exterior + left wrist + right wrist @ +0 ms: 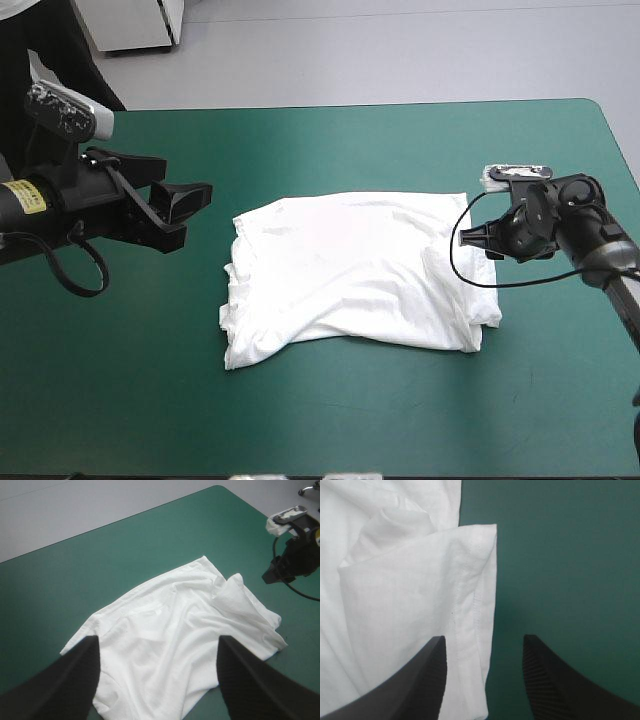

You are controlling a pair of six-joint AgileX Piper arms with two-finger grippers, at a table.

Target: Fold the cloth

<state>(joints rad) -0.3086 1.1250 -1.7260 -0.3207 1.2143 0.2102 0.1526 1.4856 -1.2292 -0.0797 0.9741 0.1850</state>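
Note:
The white T-shirt (350, 270) lies on the table's middle as a loosely folded, wrinkled rectangle. My left gripper (185, 200) hovers open above the cover, off the shirt's left edge and apart from it. In the left wrist view its fingers (75, 675) stand wide apart with the T-shirt (170, 640) ahead and below. My right gripper (478, 238) is open at the shirt's right edge. In the right wrist view the right gripper (484, 639) straddles a folded sleeve hem (479, 580) of the T-shirt (395, 595), with nothing pinched. The right gripper (270, 575) also shows farther off.
Bare teal-green cover (330, 140) surrounds the shirt on every side. The table's rounded far right corner (595, 105) lies just beyond the right arm. The front edge (320, 470) runs along below the shirt.

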